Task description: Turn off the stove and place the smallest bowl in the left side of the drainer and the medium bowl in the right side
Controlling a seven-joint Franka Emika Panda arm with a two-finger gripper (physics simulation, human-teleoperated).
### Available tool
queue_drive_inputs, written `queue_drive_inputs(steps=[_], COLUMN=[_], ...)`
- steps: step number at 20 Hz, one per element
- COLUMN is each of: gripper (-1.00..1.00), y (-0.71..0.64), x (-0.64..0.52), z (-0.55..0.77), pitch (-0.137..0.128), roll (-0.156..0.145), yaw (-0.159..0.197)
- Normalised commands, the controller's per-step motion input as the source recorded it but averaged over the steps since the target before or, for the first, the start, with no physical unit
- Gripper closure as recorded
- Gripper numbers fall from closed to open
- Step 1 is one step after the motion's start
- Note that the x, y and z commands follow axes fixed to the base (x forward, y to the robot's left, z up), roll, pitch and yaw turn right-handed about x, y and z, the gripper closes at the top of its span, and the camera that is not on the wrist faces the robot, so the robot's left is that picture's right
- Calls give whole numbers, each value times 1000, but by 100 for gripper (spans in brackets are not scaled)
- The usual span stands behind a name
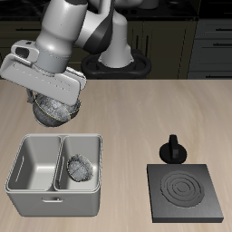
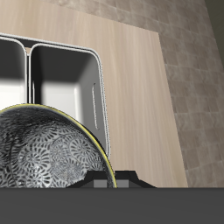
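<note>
- Medium bowl point(image 2: 44, 153) sits closest to the wrist cam. I see its patterned, glittery inside and a thin yellowish rim line.
- The rim runs right up against the dark gripper body in that view. I can see the fingertips there.
- Past the bowl I see the drainer point(image 2: 66, 87), with both compartments partly visible and the divider between them. What shows of them is bare grey metal.
- Beyond the drainer comes the light wood table point(image 2: 131, 79), then the tiled floor point(image 2: 197, 96) off its edge.
- Exterior cam: the gripper point(image 1: 56, 96) points down and the medium bowl point(image 1: 54, 111) hangs right under it, off the table. The claw is clamped on the bowl, though the hand housing mostly hides the fingers.
- In that view the bowl shows just behind the drainer's point(image 1: 41, 138) back rim. I can't tell whether it is over a compartment or short of it.
- The smallest bowl point(image 1: 80, 168) is down in the drainer compartment nearer the stove. It lies on the floor of that compartment and looks a bit tilted.
- The other compartment shows nothing inside.
- The stove point(image 1: 186, 190) is near the front edge, well apart from the drainer. Its coil rings are dark, with no red.
- The knob point(image 1: 172, 150) stands just behind the stove on the table point(image 1: 154, 109). I can't read its position.
- Dark cabinets point(image 1: 208, 45) run behind the table.
</note>
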Motion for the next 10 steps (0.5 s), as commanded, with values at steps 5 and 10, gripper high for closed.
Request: queue_drive_inputs(steps=[5,10], gripper=[100,100], y=[-93,-215], x=[206,75], z=[-355,-246], pitch=[36,26], roll=[-54,-48], yaw=[-12,-12])
